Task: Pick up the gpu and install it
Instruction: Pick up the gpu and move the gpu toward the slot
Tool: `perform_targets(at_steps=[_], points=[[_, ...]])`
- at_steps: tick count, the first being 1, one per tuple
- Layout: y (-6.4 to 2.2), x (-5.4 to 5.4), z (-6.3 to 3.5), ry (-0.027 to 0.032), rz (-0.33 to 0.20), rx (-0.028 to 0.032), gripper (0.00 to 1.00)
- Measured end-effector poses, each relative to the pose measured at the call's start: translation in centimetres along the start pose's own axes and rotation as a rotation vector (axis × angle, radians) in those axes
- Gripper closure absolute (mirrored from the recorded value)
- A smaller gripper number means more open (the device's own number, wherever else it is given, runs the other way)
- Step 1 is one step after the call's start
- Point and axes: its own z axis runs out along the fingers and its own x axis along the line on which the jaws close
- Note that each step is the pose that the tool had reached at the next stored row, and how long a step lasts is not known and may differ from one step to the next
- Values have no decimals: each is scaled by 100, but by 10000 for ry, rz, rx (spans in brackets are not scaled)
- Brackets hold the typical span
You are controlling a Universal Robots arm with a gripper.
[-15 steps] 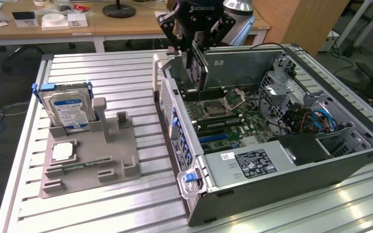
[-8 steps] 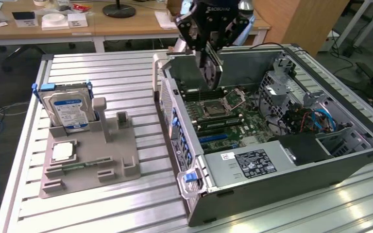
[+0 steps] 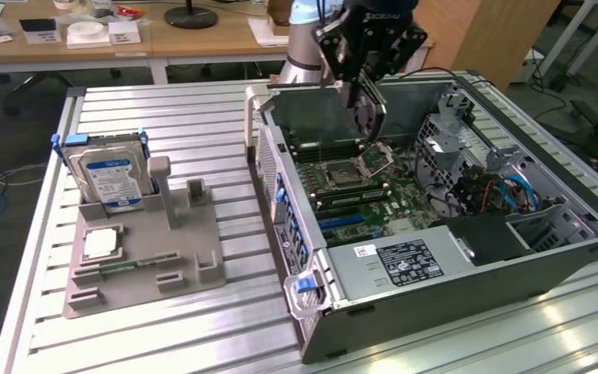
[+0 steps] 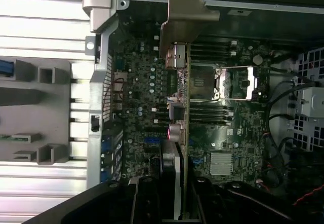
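Tool (image 4: 174,203) clenched on gpu (image 4: 178,107), hanging edge-on over mobo (image 4: 136,92); seems not seated.

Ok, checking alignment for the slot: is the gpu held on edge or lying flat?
On edge: the gpu hangs upright from the gripper over the open computer case, its thin edge facing the wrist camera.

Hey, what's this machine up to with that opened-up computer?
A robot arm is fitting a part into the open computer case. Its jaws are closed on the gpu, a thin card held on edge above the motherboard, beside the processor socket, apparently not yet in a slot. On the grey holder outside the case, a hard drive and a CPU chip sit untouched.
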Motion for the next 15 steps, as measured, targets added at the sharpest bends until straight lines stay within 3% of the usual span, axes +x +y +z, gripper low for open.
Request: perform_targets(at_steps=[3, 10, 15], points=[[-3, -119, 7, -1, 4, -1, 72], [-1, -218, 31, -11, 268, 6, 72], [0, -372, 40, -13, 311, 8, 72]])
